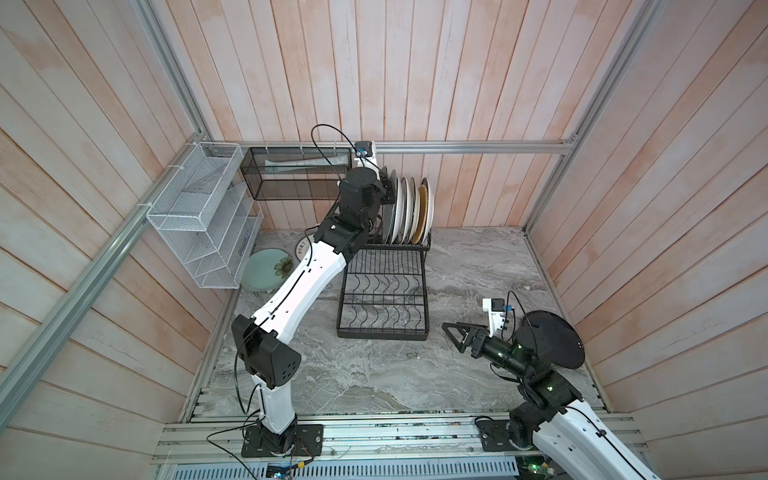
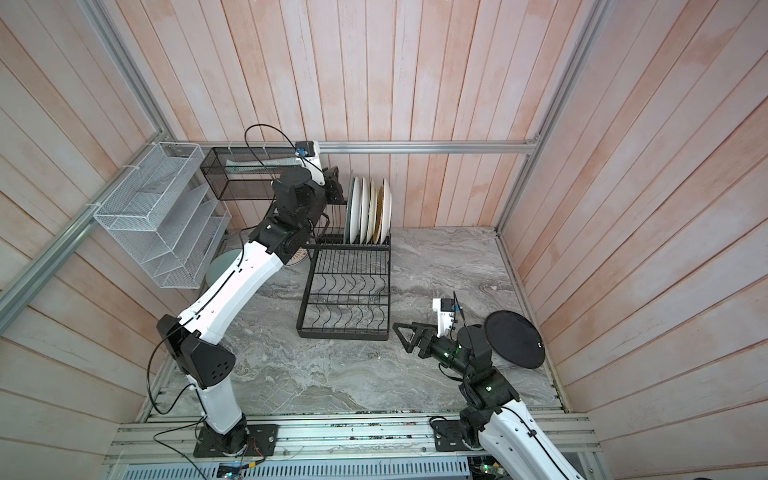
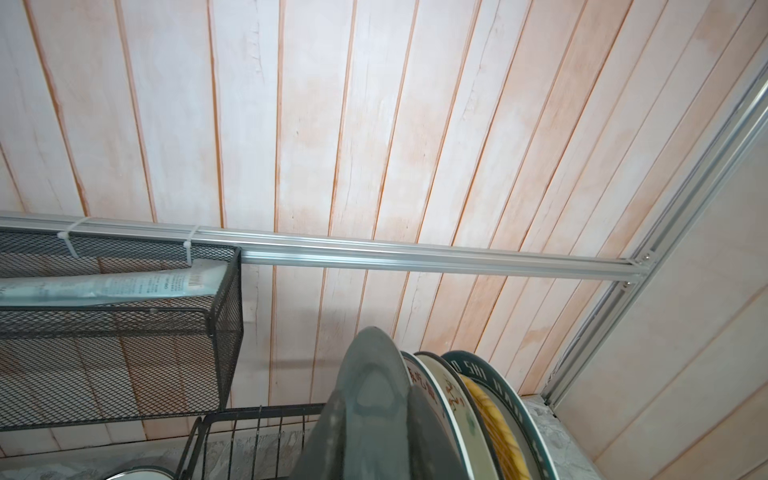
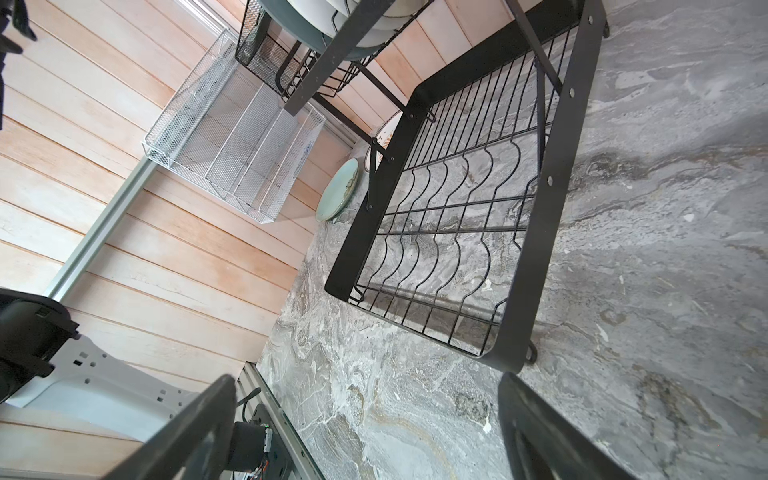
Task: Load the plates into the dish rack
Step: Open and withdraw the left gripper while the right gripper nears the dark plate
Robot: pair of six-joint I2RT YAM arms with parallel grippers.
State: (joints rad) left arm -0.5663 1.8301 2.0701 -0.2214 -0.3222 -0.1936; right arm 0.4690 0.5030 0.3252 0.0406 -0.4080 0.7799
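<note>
The black wire dish rack [image 1: 382,332] [image 2: 343,332] [image 4: 536,232] stands mid-table; several plates [image 1: 409,208] [image 2: 370,208] [image 3: 478,415] stand upright in its raised tier. My left gripper [image 1: 388,189] [image 2: 338,183] [image 3: 390,399] sits at the leftmost one, a grey-blue plate [image 1: 388,220], jaws narrow about its rim; whether they press is too blurred to tell. My right gripper [image 1: 453,337] [image 2: 402,338] [image 4: 365,386] hovers open and empty just right of the rack's front corner. A black plate [image 1: 552,338] [image 2: 515,338] lies behind it. The pale green flower plate [image 1: 266,268] [image 4: 337,191] lies far left.
A white black-ringed plate [image 1: 302,249] [image 2: 299,257] lies partly hidden under the left arm. A white mesh organizer [image 1: 203,224] and a black mesh basket [image 1: 291,174] hang on the back-left wall. The rack's lower tier [image 1: 384,286] holds nothing. Walls close in on the marble table [image 1: 353,374].
</note>
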